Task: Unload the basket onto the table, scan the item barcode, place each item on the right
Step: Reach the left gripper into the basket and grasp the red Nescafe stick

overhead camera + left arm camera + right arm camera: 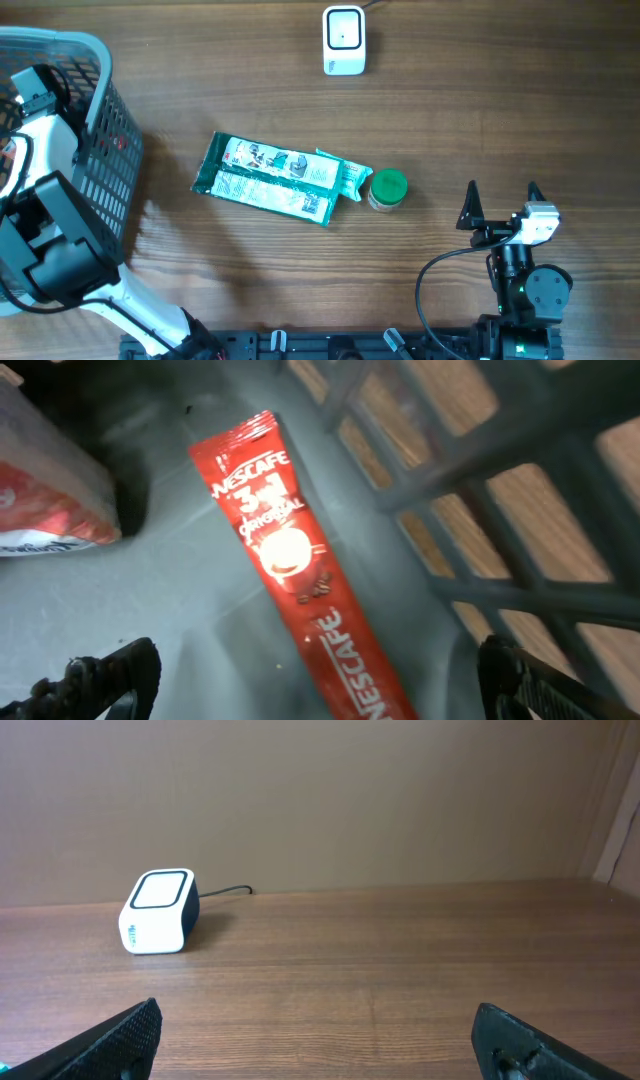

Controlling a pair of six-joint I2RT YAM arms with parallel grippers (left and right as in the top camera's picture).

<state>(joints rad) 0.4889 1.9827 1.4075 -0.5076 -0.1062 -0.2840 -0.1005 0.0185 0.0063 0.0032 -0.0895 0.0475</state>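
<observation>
The red coffee sachet [300, 570] lies flat on the floor of the basket [105, 120]. Its lower end runs between the left gripper's [315, 685] jaws, which are spread wide and hold nothing. The right gripper [502, 208] hangs fully open and empty above the table [500, 100], well apart from the scanner [343, 40].

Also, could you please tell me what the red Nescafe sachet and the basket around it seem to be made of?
Nescafe sachet: probably glossy plastic-foil film, given the bright glare and crimped top edge.
Basket: apparently matte grey moulded plastic, judging by its thick lattice bars and smooth floor.
</observation>
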